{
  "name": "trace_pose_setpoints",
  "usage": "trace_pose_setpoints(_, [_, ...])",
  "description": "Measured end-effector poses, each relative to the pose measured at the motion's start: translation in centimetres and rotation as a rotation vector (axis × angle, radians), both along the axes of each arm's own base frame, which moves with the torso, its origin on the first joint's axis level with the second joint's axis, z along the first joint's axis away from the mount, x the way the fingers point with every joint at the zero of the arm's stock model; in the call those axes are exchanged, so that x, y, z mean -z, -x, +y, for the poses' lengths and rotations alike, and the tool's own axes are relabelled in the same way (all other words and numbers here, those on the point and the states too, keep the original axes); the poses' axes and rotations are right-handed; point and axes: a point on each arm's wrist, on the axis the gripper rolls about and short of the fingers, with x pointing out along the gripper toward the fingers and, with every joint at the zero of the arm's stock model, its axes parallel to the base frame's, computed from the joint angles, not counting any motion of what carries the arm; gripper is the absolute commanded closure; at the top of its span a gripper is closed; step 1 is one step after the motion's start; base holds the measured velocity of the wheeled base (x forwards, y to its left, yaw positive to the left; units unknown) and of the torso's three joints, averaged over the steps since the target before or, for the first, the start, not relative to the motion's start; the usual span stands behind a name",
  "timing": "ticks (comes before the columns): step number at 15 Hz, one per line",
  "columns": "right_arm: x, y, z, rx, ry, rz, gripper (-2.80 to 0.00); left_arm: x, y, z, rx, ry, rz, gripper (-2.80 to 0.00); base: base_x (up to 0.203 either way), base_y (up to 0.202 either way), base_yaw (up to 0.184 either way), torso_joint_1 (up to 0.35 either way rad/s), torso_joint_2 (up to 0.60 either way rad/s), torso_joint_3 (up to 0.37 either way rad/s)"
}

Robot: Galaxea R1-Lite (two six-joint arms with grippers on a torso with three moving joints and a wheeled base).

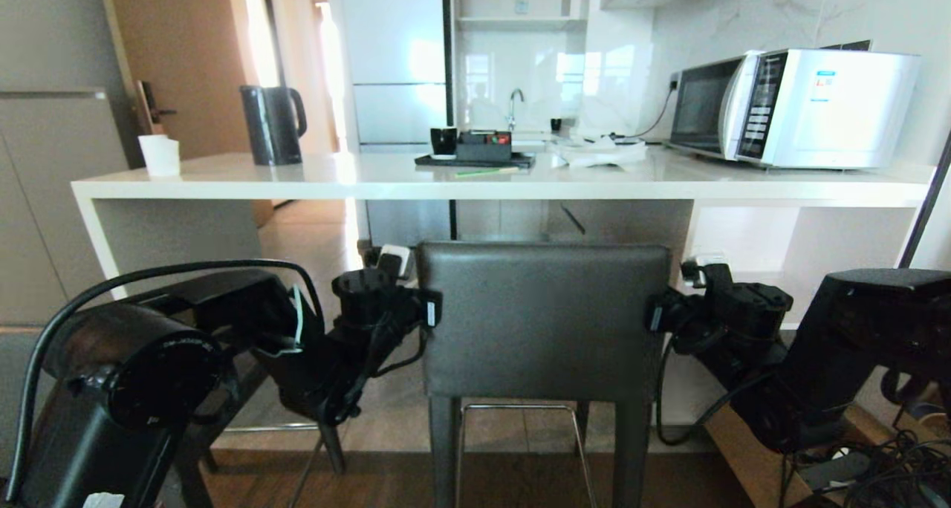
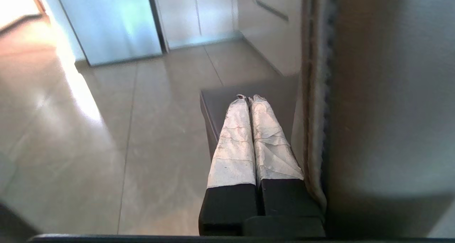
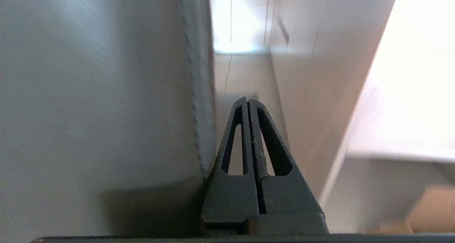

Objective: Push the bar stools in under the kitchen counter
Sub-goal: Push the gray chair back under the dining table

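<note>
While both jaws are closed and empty, left gripper point(image 2: 248, 98) and right gripper point(image 3: 247, 101) flank the bar stool point(image 1: 542, 318) backrest.

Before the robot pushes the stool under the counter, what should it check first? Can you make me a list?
1. Left gripper shut, lying along the backrest's side: ok.
2. Right gripper shut, along the other side of the bar stool: ok.
3. Stool faces the open gap under the kitchen counter: ok.
4. Backrest top sits lower than the counter edge: ok, as the head view shows it.
5. Floor in front of the stool's legs is free: cannot tell, the backrest hides it.
6. Kettle and microwave stand back from the counter's near edge: ok.
</note>
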Motion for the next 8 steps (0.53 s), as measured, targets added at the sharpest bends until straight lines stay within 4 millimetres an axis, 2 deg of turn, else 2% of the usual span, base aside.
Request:
trace_pose_setpoints(2, [1.2, 2.4, -0.5, -0.017, 0.015, 0.086, 0.00, 0.4, 2.4, 0.4, 0.022, -0.010, 0.019, 0.00, 0.000, 0.000, 0.000, 0.000, 0.00, 0.000])
trace_pose_setpoints(4, [1.6, 3.3, -1.1, -0.023, 0.021, 0.133, 0.00, 0.7, 4.5, 0.4, 0.044, -0.011, 0.019, 0.00, 0.000, 0.000, 0.000, 0.000, 0.00, 0.000])
trace_pose_setpoints(8, [1.5, 1.1, -2.0, 0.015, 0.054, 0.059, 0.00, 1.6, 7.6, -0.4, 0.110, -0.026, 0.046, 0.00, 0.000, 0.000, 0.000, 0.000, 0.00, 0.000])
